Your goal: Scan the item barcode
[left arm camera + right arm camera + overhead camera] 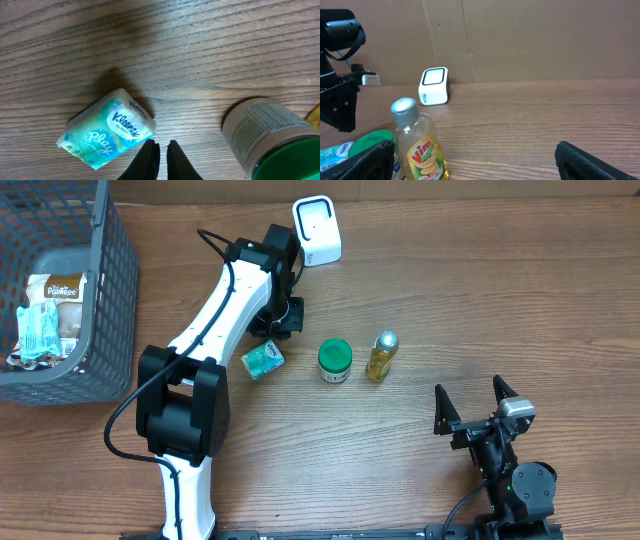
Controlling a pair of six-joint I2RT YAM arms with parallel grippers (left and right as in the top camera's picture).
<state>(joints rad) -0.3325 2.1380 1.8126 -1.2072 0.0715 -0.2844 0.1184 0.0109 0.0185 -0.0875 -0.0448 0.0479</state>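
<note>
Tissue pack [107, 130] is lying flat on the wooden table [500, 300], next to the green-lidded jar [334, 361] and the yellow soap bottle [381, 356], with the white scanner [317, 230] further back. My left gripper [161, 145] is just beside the pack, fingers pinched almost together, holding nothing. My right gripper [468, 390] is spread wide and empty, well apart from everything.

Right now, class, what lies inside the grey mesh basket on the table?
The basket holds a white-and-brown packet and a pale blue wrapped pack beside it. Whatever lies under them, or behind the near mesh wall, is covered and cannot be seen.
</note>
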